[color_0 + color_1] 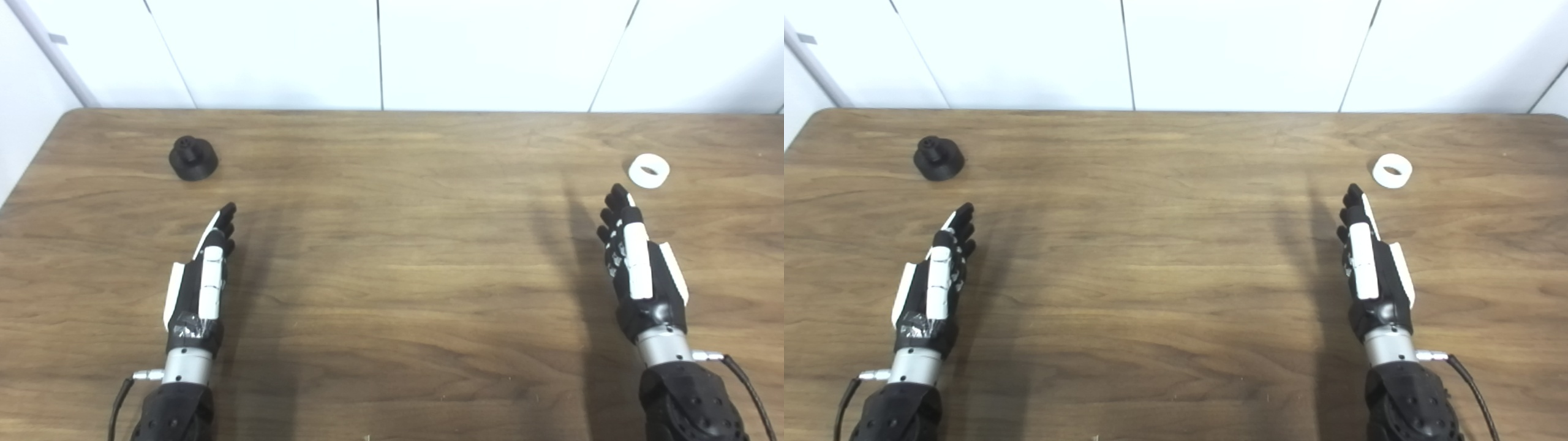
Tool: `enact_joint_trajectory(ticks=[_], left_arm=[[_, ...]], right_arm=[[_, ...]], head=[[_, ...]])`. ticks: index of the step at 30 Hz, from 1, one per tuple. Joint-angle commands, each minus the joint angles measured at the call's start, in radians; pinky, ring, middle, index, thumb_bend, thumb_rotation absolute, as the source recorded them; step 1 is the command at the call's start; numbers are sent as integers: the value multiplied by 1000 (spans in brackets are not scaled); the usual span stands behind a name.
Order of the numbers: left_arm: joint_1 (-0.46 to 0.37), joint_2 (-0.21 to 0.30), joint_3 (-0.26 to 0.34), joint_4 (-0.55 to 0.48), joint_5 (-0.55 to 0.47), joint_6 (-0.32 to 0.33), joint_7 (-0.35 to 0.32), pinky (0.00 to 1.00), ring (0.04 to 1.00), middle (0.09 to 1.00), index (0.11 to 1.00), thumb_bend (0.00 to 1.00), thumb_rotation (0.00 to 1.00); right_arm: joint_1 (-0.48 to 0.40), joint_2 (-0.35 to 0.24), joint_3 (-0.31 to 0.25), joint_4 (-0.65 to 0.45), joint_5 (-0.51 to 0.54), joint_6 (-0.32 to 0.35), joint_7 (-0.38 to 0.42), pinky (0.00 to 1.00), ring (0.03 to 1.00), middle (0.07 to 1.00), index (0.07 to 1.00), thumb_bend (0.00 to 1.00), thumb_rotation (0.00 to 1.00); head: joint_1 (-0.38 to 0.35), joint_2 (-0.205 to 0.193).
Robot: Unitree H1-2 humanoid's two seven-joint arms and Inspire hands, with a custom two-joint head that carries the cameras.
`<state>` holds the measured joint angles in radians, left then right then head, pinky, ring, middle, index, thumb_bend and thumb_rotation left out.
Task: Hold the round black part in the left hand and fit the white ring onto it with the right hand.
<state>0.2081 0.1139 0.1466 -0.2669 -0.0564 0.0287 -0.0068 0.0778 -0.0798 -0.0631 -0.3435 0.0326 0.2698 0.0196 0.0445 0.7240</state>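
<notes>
On the wooden table [392,275], nothing is yet grasped: the round black part [193,158] near the far left corner and the white ring [649,171] near the far right edge are left untouched, with the left hand [205,275] and right hand [637,263] both released and empty.

No legible text, labels, brands, numbers or signs in either view. Surfaces checked: none can be read on any of them.
</notes>
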Motion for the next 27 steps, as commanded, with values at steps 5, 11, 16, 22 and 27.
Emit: enact_joint_trajectory(ticks=[5, 11, 16, 22, 27], left_arm=[[-10, 8, 7, -11, -11, -28, -3, 1000, 1000, 993, 962, 519, 1000], [-10, 5, 10, -13, -18, -26, 1, 1000, 1000, 985, 952, 515, 995], [-11, 8, 8, -9, -13, -36, -2, 1000, 1000, 987, 957, 516, 996], [-4, 5, -3, -14, -2, -40, -5, 1000, 1000, 986, 961, 499, 1000], [2, -12, -20, -2, 10, -60, 0, 1000, 1000, 987, 960, 496, 999]], right_arm=[[-18, 2, -2, -17, 5, -42, 0, 1000, 1000, 1000, 1000, 508, 1000], [-18, 3, -2, -21, 2, -34, -3, 1000, 1000, 1000, 1000, 515, 1000], [-19, 2, -2, -18, 5, -41, -2, 1000, 1000, 1000, 998, 505, 1000], [-11, -6, -2, -18, -6, -42, -3, 1000, 1000, 1000, 992, 511, 1000], [-3, -20, -15, -4, 31, -54, 16, 1000, 1000, 1000, 995, 498, 1000]], head=[[0, 0], [-1, 0], [1, -1], [44, -24], [136, -81]])
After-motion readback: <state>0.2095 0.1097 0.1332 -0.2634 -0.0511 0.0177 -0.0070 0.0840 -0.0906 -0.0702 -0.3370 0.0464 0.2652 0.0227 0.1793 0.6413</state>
